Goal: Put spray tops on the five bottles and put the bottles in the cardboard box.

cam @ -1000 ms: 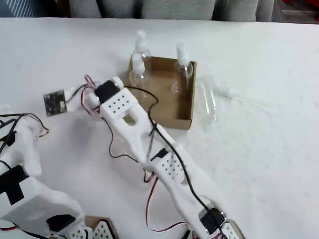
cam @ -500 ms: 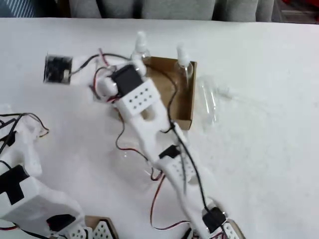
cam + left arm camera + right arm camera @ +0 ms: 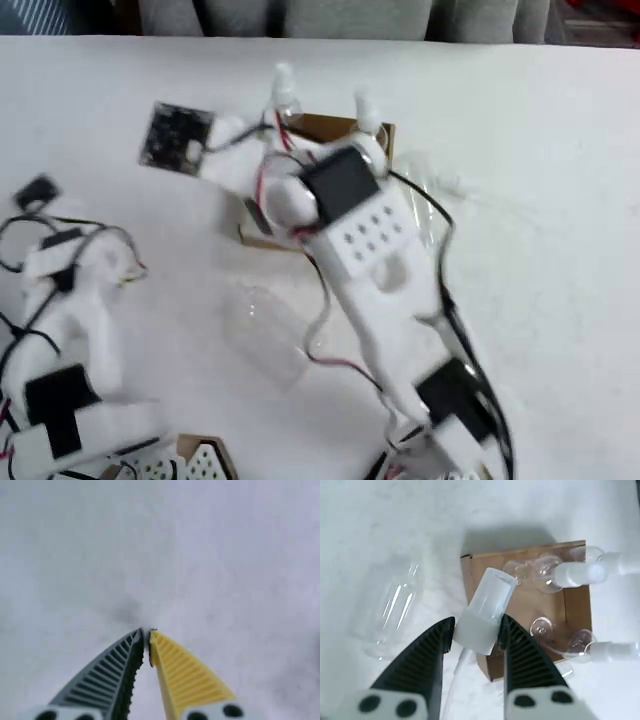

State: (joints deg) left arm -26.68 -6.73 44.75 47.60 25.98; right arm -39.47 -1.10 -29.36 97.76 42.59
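My right gripper (image 3: 476, 623) is shut on a white spray top (image 3: 483, 605), whose thin tube hangs down below it. It hovers over the table beside the near corner of the cardboard box (image 3: 525, 600). Capped bottles (image 3: 580, 572) stand in the box. A clear bottle without a top (image 3: 390, 611) lies on the table next to the box, also seen as the lying bottle (image 3: 265, 330) in the high view. The right arm (image 3: 365, 235) stretches over the box (image 3: 320, 128). My left gripper (image 3: 148, 636) is shut on nothing, just above bare white table.
Another clear bottle (image 3: 425, 205) lies on the table to the right of the box. The left arm (image 3: 65, 300) and its loose wires sit at the table's left edge. Grey chair backs (image 3: 300, 18) line the far side.
The right arm has swung to the right across the box, uncovering the lying bottle on the near left. The left arm has shifted farther up the table.
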